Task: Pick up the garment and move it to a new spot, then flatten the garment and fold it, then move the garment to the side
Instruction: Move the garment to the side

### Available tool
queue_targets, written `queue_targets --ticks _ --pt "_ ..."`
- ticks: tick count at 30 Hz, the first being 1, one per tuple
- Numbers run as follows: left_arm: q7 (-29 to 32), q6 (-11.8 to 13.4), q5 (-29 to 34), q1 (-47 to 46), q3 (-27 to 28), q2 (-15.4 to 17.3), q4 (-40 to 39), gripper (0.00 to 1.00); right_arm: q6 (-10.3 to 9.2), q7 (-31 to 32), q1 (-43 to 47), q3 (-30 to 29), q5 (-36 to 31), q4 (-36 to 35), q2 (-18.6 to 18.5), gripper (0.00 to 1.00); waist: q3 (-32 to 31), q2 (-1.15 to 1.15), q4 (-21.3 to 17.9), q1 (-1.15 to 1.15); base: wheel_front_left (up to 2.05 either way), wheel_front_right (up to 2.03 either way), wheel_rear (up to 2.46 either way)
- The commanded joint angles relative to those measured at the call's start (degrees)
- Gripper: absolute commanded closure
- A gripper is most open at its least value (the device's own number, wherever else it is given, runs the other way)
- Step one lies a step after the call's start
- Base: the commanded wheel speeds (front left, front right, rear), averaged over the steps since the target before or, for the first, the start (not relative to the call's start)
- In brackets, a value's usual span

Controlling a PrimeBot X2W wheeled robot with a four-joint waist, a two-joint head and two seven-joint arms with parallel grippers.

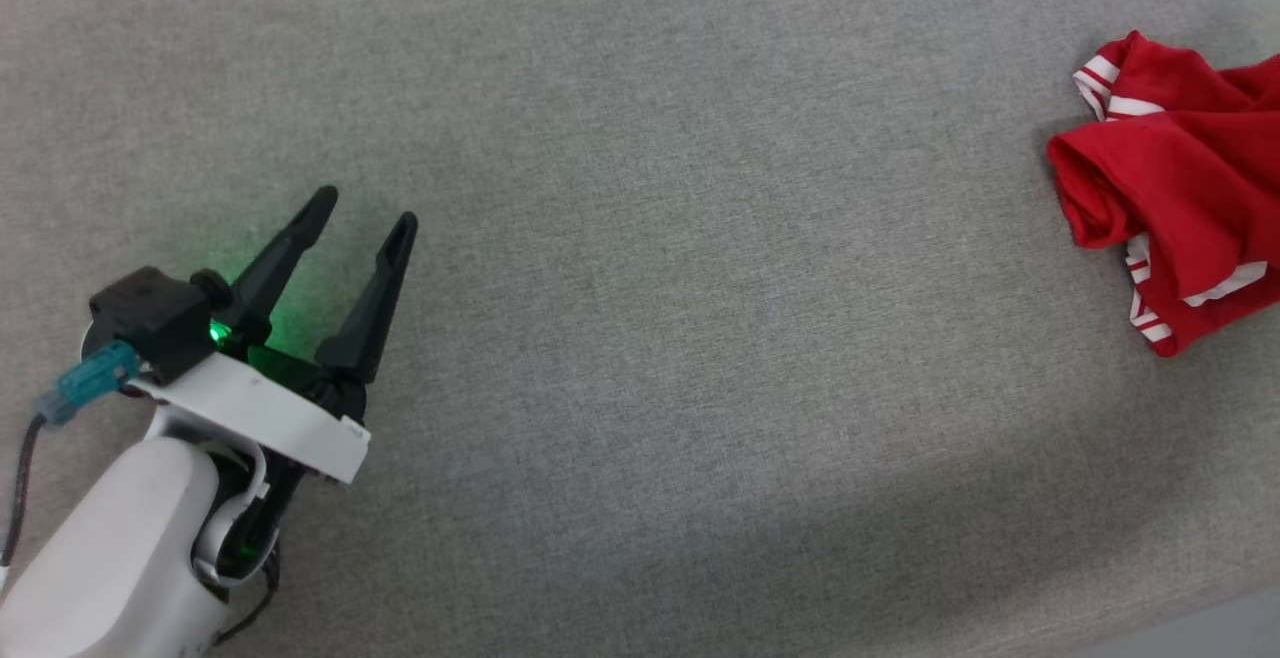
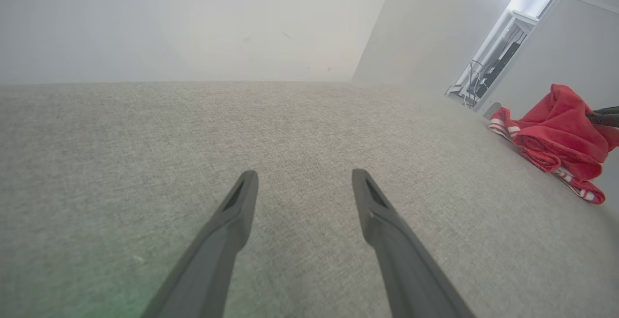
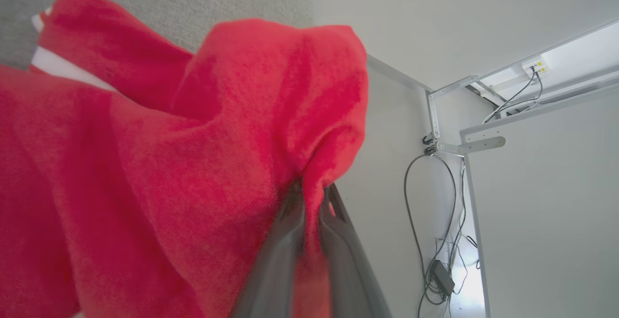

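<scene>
Red garment (image 1: pixel 1180 178) sits bunched at 3 o'clock of the head view, on the grey fabric counter (image 1: pixel 640 338). The frame edge cuts part of it off. White sleeve and striped trim show near its 12 and 6 o'clock ends, so I read the heap's long axis as roughly 12–6.

In the right wrist view the right gripper (image 3: pixel 313 187) has its fingers pinched together on a fold of the red cloth, which tents up from that pinch. The left wrist view agrees: a dark finger enters the top of the heap (image 2: pixel 561 129) from 3 o'clock, and the lower folds rest on the counter.

The left gripper (image 1: pixel 365 210) is at 8 o'clock, fingers spread wide with nothing between them, pointing about 1 o'clock over bare counter. Can't tell if it touches.

Key relation: the garment is well apart from the left fingers, off toward their 3 o'clock. The right arm is the near one and has it.

Judgement: this is the pick-and-move step. Free counter lies toward 9 o'clock of the heap. Risk: with a single-point pinch, the cloth may slip or drag.
</scene>
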Motion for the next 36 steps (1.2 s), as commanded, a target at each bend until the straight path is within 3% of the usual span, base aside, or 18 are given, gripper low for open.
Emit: queue_targets --ticks 1,6,7,8,10,11,13,14,23,36 --pt "0.0 -0.1 -0.4 -0.5 -0.2 0.2 0.2 0.00 -0.12 -0.4 -1.1 -0.2 -0.6 1.6 0.7 1.00 0.2 0.00 0.3 0.00 0.00 0.00 0.00" --pt "0.0 -0.1 -0.8 -1.1 -0.6 0.2 0.3 0.00 -0.12 -1.7 -2.9 -1.5 -0.3 6.3 2.5 1.00 0.1 0.00 0.8 0.00 0.00 0.00 0.00" --pt "0.0 -0.1 -0.9 -1.2 -0.6 0.1 0.3 0.00 -0.12 -1.9 -3.3 -1.9 -0.4 7.1 2.5 0.94 0.0 0.00 0.9 0.00 0.00 0.00 0.00" --pt "0.0 -0.1 -1.0 -1.3 -0.7 0.1 0.4 0.00 -0.12 -2.3 -3.6 -2.4 -0.4 8.0 2.7 0.80 -0.1 0.00 1.0 0.00 0.00 0.00 0.00" --pt "0.0 -0.1 -1.0 -1.5 -0.7 0.1 0.4 0.00 -0.12 -3.4 -4.2 -3.1 -1.1 9.3 2.9 0.69 -0.3 0.00 1.3 0.00 0.00 0.00 0.00" --pt "0.0 -0.1 -1.0 -1.5 -0.6 0.0 0.4 0.00 -0.12 -3.9 -4.6 -3.7 -1.3 10.1 2.6 0.54 -0.4 0.00 1.4 0.00 0.00 0.00 0.00" --pt "0.0 -0.1 -1.1 -1.2 -0.5 0.0 0.4 0.00 -0.12 -4.7 -5.1 -4.4 -1.9 11.4 2.8 0.07 -0.8 0.00 1.7 0.00 0.00 0.00 0.00" --pt "0.0 -0.1 -1.0 -1.0 -0.5 -0.1 0.5 0.00 -0.12 -5.1 -5.4 -4.9 -2.1 12.0 2.7 0.00 -1.1 0.00 1.8 0.00 0.00 0.00 0.00" --pt "0.0 -0.1 -0.5 0.9 0.7 -1.3 1.0 0.00 -0.12 -8.7 -6.7 -6.7 -1.5 15.4 3.1 0.00 -4.1 0.00 3.8 0.00 0.00 0.00 0.00" --pt "0.0 -0.1 0.7 8.6 5.7 -4.8 1.4 0.00 -0.12 -18.5 -1.8 -7.5 0.9 14.4 9.3 0.00 -13.1 0.00 9.1 0.00 0.00 0.00 0.00"
